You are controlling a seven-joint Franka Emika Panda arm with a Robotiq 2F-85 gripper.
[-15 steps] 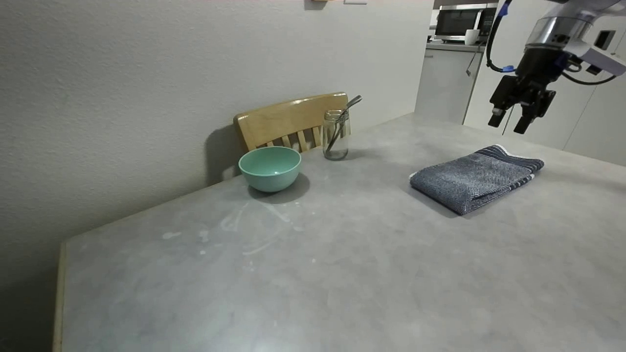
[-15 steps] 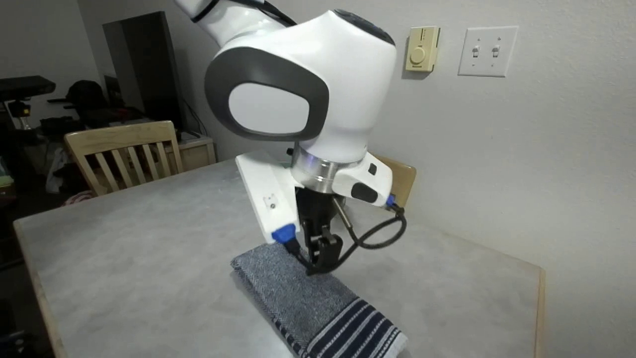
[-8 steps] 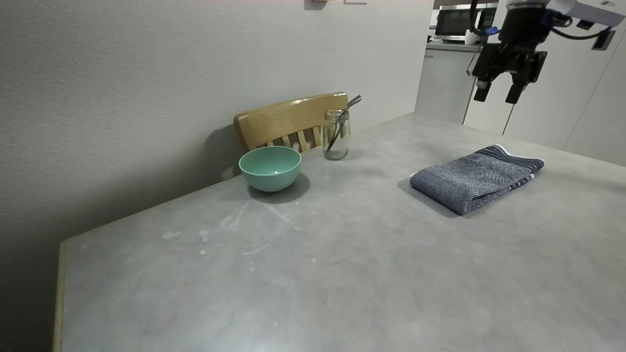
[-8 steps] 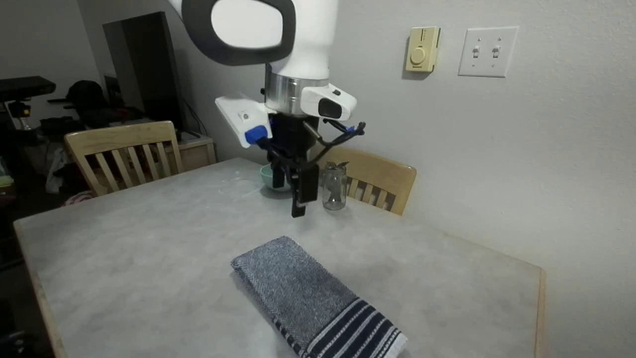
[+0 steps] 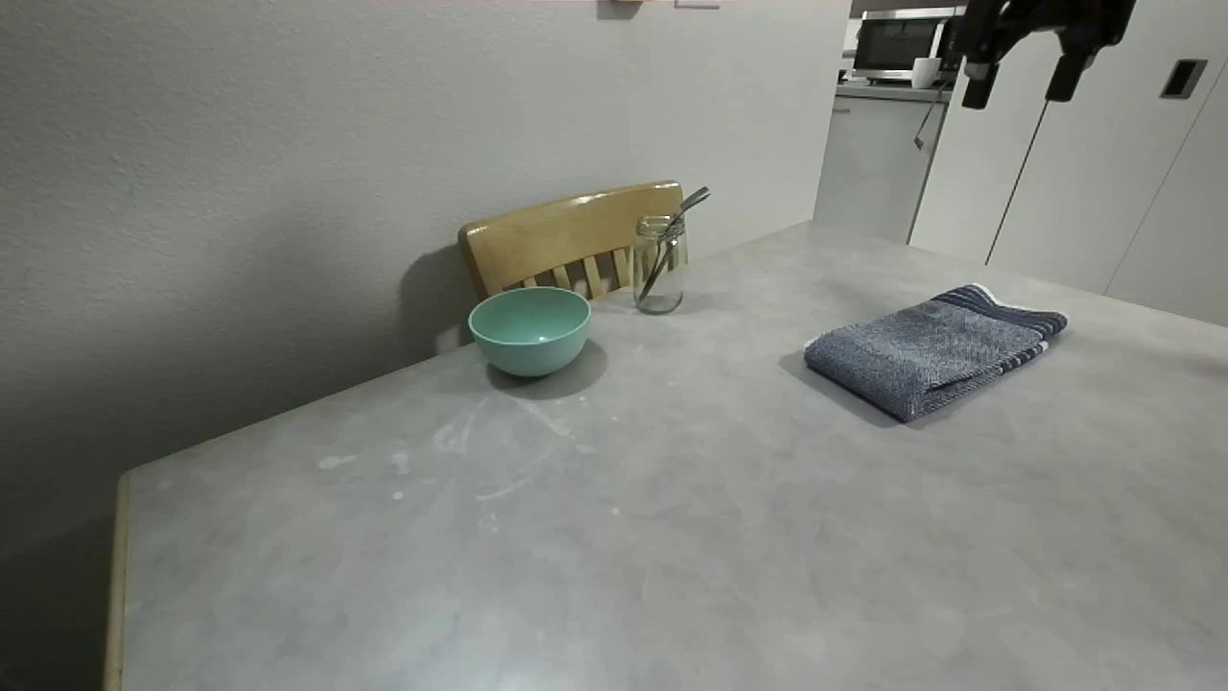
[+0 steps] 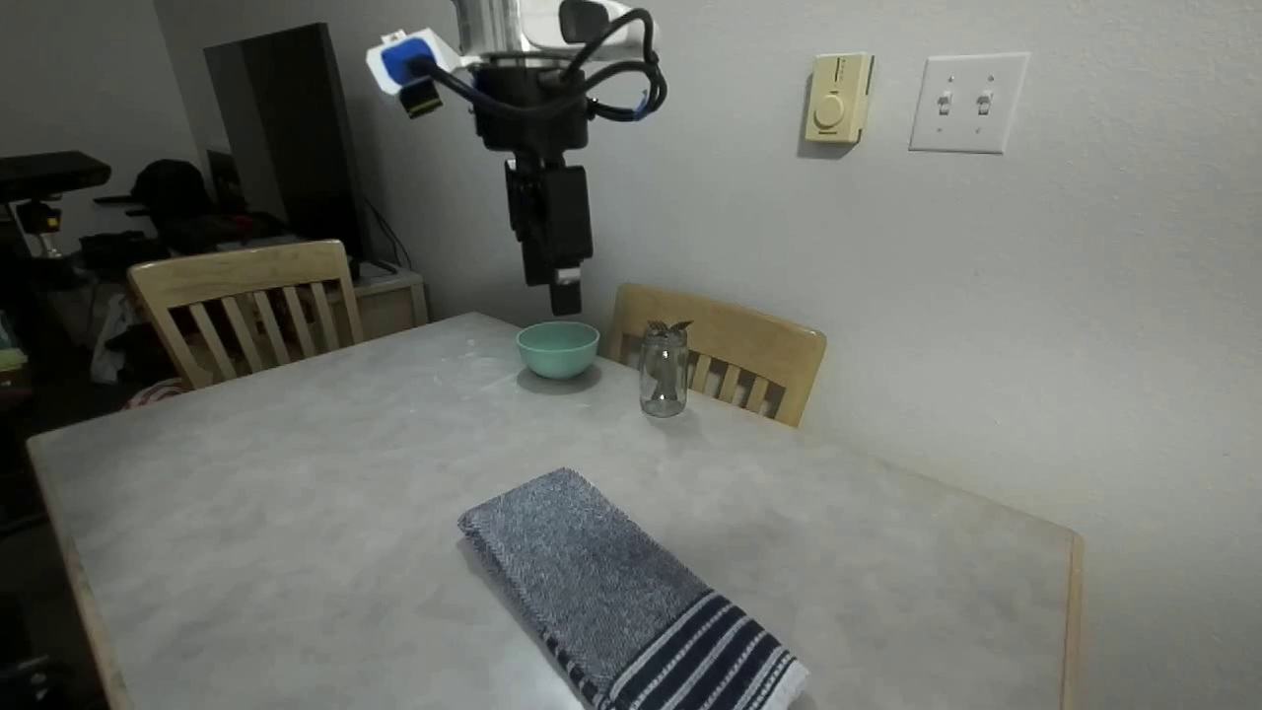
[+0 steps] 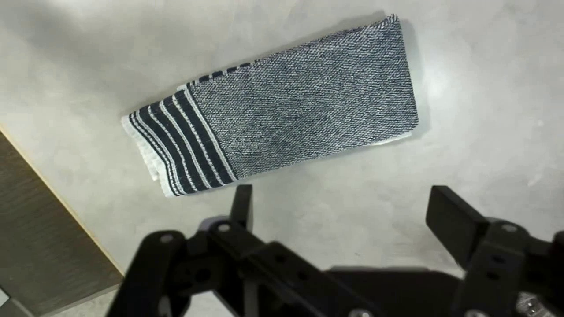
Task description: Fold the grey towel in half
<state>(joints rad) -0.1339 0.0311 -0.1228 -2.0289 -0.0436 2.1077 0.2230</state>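
Grey towel [image 6: 631, 597] folded on the table [image 6: 296, 473], arm [image 6: 491, 25] high above — jaws pointing down, spread wide apart.

Teal bowl [image 5: 530, 336], glass jar [image 5: 671, 278] (cutlery [image 5: 693, 199] inside), two wooden chairs [image 6: 242, 268], thermostat [image 6: 837, 97].

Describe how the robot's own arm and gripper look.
The gripper is black, with blocky, squared fingertips. Above it sit a silver metal collar and a white housing with a rounded dark patch, plus a blue connector and looping black cables. Anything higher lies out of frame.
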